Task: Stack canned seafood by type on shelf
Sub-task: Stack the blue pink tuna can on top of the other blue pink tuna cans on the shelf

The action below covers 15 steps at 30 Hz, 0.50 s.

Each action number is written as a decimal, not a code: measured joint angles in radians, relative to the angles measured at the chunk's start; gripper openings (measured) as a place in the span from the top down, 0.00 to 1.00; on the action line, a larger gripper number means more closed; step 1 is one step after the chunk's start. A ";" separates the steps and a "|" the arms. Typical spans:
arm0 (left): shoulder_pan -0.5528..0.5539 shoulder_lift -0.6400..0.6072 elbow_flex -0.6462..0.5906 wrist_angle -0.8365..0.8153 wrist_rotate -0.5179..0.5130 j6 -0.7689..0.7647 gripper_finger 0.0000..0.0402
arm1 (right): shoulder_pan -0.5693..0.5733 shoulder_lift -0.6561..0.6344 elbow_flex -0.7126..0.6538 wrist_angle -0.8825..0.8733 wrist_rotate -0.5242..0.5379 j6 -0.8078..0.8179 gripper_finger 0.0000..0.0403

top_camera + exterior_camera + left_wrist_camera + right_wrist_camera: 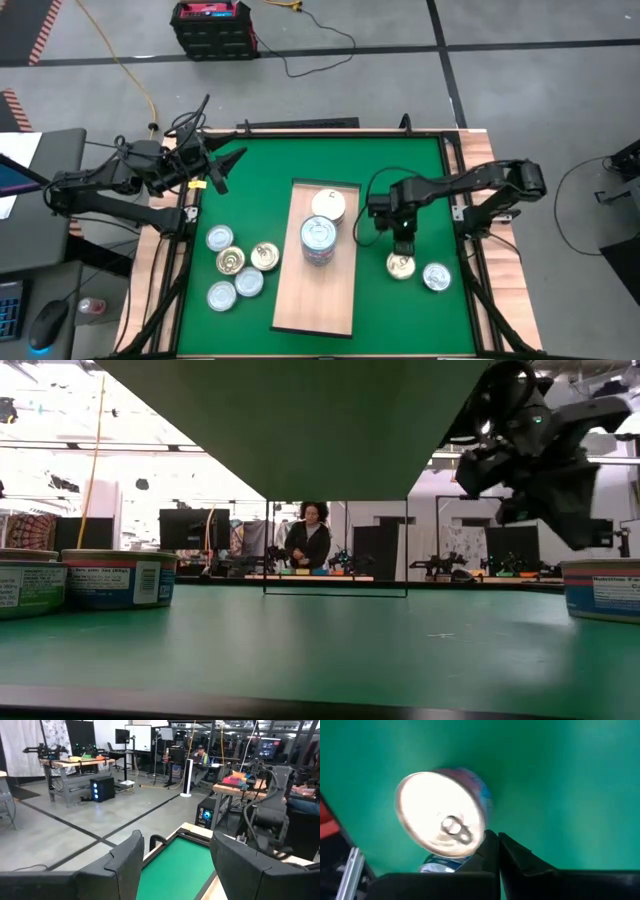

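- A table [455, 150] with a wooden rim carries a green mat [400, 170], seen from straight above.
- The shelf [300, 300], a long pale wooden board, stands raised on thin legs over the middle of the mat, running from far to near.
- Two tins stand on the far half of the shelf: a pale-topped tin [328, 204] and, touching it on the near side, a silver-topped tin [319, 240] that looks taller, possibly a stack.
- Left of the shelf, five tins [240, 266] sit in a loose cluster on the mat, some gold-topped and some silver.
- Right of the shelf, two more tins rest on the mat: a gold-topped tin [402, 265] and a silver-topped tin [436, 277] just beside it.
- The right gripper [402, 243] hangs over the mat just at the far edge of the gold-topped tin.
- Its fingers [492, 852] are clenched together and grasp nothing; in the right wrist view the tin's pull-tab lid lies just beside the fingertips.
- The left gripper [222, 172] waits above the far left corner of the table, well apart from the tins, with its fingers [127, 865] spread apart and empty.
- In the room beyond the table, a person [309, 540] stands at a distant workbench.
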 joint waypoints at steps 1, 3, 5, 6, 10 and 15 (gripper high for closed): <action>0.000 0.000 0.000 0.000 -0.001 0.004 0.47 | -0.017 -0.016 0.000 -0.006 0.007 0.000 0.93; 0.000 0.000 0.000 0.000 -0.001 0.016 0.47 | -0.043 -0.053 0.000 -0.007 -0.002 0.000 0.93; 0.000 0.000 0.000 0.000 -0.001 0.017 0.47 | -0.049 -0.085 0.001 0.003 -0.012 -0.001 0.92; 0.000 0.000 0.000 0.000 -0.001 0.017 0.47 | -0.046 -0.095 0.002 0.008 -0.014 -0.003 0.90; 0.000 0.000 0.000 0.000 -0.001 0.017 0.47 | -0.019 -0.104 -0.010 0.046 -0.040 -0.004 0.79; 0.000 0.000 0.000 0.000 -0.001 0.016 0.47 | -0.002 -0.104 -0.123 0.144 -0.140 0.061 0.67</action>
